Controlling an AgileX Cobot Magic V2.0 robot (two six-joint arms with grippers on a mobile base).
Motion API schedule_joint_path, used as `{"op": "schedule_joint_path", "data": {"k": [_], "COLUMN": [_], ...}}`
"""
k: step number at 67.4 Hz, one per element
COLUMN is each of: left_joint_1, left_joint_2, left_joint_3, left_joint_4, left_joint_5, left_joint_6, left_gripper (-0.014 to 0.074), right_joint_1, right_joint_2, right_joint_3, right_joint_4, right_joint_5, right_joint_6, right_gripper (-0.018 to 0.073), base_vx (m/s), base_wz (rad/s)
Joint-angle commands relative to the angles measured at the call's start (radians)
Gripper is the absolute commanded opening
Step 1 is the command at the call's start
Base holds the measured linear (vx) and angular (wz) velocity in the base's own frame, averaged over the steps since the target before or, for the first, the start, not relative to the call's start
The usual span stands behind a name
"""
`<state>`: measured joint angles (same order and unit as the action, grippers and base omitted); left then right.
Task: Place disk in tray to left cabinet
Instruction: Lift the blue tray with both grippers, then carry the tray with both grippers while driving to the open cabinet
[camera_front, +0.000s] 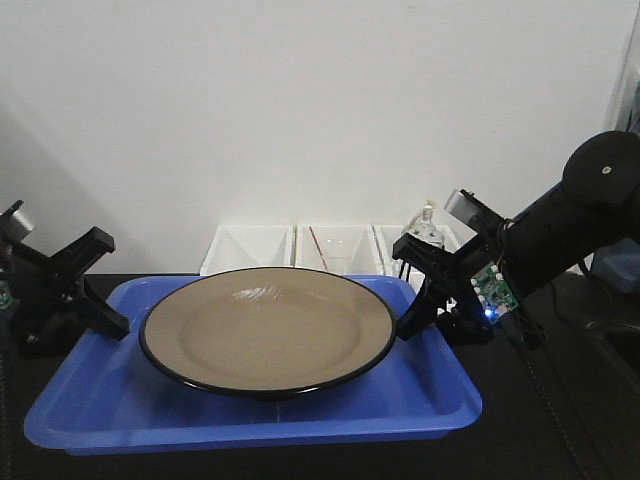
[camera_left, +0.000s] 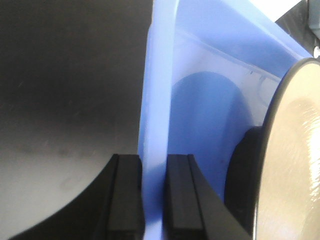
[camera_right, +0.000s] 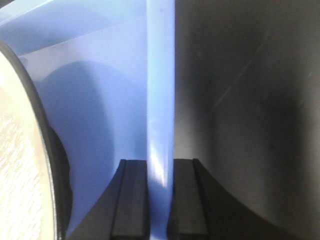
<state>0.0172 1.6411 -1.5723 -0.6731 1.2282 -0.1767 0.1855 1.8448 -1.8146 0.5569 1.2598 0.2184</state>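
Left gripper (camera_front: 112, 322): at the left end of the tray, clamped on its rim. In the left wrist view (camera_left: 153, 161) the two black fingers (camera_left: 127, 200) stand one on each side of the pale blue rim, pressed against it.

Tray (camera_front: 250, 425): bright blue, rectangular with rounded corners, lying broadside to the front camera on a dark tabletop (camera_front: 565, 440) and held at both short ends. Whether it rests on the surface or is raised off it cannot be told.

Disk (camera_front: 268, 325): a wide, shallow tan plate with a thin black rim, sitting inside the tray at its centre and filling most of its width. Its edge shows at the right of the left wrist view (camera_left: 295, 165) and at the left of the right wrist view (camera_right: 20, 165).

White bins (camera_front: 248, 250): three in a row just behind the tray, against the white wall (camera_front: 300, 100).

Right gripper (camera_front: 410, 325): at the right end of the tray, closed on that rim. The right wrist view (camera_right: 160, 162) shows the blue rim upright between its fingers (camera_right: 185, 200), gripped from both sides.

Circuit board (camera_front: 488, 288): green, mounted on the right wrist, with a small blue light lit beneath it.
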Motion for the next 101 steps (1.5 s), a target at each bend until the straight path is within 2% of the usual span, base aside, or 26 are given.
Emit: {"op": "schedule_joint_path", "data": {"k": [1, 42, 101], "left_joint_1": [-0.023, -0.023, -0.023], "left_joint_2": [-0.053, -0.053, -0.053], "left_joint_3": [-0.035, -0.035, -0.035], "left_joint_4": [-0.174, -0.174, -0.174], "left_joint_5": [0.025, 0.025, 0.025], "left_joint_6": [-0.025, -0.025, -0.025], "left_gripper": [-0.0001, -0.0001, -0.0001], "right_joint_1": [0.014, 0.014, 0.014], "right_joint_2": [-0.061, -0.061, -0.061], "right_joint_3": [-0.039, -0.039, -0.039], "right_joint_4": [0.158, 0.159, 0.158], "right_joint_5": [0.02, 0.02, 0.02], "right_joint_6": [-0.001, -0.001, -0.001], "right_gripper": [-0.0004, -0.0004, -0.0004], "base_vx": [-0.17, -0.18, -0.11], "base_wz": [0.1, 0.24, 0.82]}}
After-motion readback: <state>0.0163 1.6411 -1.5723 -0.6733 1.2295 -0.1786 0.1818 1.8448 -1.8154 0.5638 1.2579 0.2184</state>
